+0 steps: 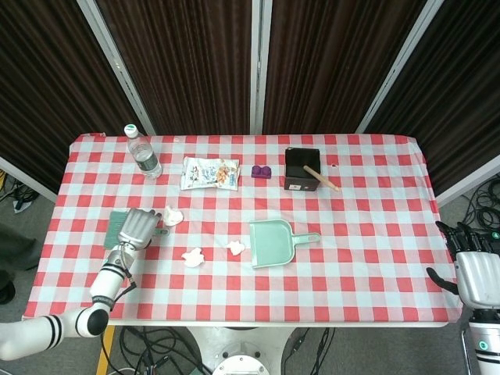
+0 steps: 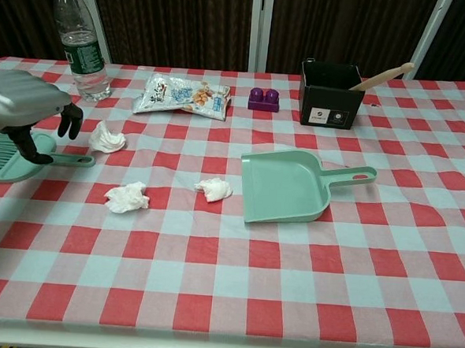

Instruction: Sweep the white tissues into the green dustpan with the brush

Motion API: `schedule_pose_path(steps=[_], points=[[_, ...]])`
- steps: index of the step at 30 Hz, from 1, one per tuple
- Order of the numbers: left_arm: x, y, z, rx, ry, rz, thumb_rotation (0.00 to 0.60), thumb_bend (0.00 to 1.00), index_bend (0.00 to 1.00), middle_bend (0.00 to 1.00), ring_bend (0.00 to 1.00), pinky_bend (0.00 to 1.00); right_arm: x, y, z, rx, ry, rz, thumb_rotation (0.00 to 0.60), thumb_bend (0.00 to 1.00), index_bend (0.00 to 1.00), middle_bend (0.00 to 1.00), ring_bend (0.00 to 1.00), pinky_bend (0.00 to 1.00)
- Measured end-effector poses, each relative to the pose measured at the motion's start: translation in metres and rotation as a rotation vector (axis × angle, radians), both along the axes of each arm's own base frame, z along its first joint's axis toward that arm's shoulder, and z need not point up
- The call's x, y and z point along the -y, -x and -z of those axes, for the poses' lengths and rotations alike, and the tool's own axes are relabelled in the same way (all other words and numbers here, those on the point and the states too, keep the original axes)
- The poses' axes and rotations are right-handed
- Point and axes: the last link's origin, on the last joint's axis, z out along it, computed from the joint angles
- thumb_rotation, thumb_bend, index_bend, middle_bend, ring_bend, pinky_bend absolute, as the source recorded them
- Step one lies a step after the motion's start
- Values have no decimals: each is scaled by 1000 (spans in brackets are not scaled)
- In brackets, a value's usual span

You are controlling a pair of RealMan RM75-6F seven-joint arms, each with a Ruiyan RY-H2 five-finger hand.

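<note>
The green brush [image 2: 10, 163] lies flat at the table's left side, handle [image 2: 69, 160] pointing right. My left hand [image 2: 25, 104] hovers over the brush where handle meets head, fingers [image 2: 70, 121] curved down and apart, nothing gripped; from the head view the left hand [image 1: 137, 227] covers most of the brush [image 1: 117, 222]. Three crumpled white tissues lie between brush and dustpan: one [image 2: 107, 138] by the handle tip, one [image 2: 127, 197] nearer the front, one [image 2: 213, 189] just left of the green dustpan [image 2: 285, 187]. My right hand [image 1: 476, 274] stays open beyond the table's right edge.
Along the far side stand a water bottle [image 2: 80, 46], a snack bag [image 2: 182, 96], a purple block [image 2: 263, 99] and a black box [image 2: 330, 95] with a wooden stick [image 2: 381, 76] in it. The dustpan handle [image 2: 351, 177] points right.
</note>
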Motion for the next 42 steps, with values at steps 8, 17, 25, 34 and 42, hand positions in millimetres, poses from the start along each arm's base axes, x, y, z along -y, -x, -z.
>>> schedule_pose_path(steps=[8,17,25,34,42], points=[[-7,8,11,-45,0,-63,600,260,429,426,789,923,-1,2,0,1,0,7,600,71,149,248,114,216],[-12,8,19,-58,4,-73,600,264,432,429,791,924,-2,3,0,0,0,14,600,71,149,248,114,216],[-13,9,26,-66,20,-85,600,269,441,437,793,923,-2,5,-1,2,0,21,600,71,149,248,114,216],[-13,9,31,-58,13,-70,600,298,484,473,802,924,-2,6,0,1,-2,27,600,71,149,248,114,217],[-14,9,32,-43,8,-51,600,357,530,517,814,923,-2,6,0,3,-3,31,600,71,149,248,114,216]])
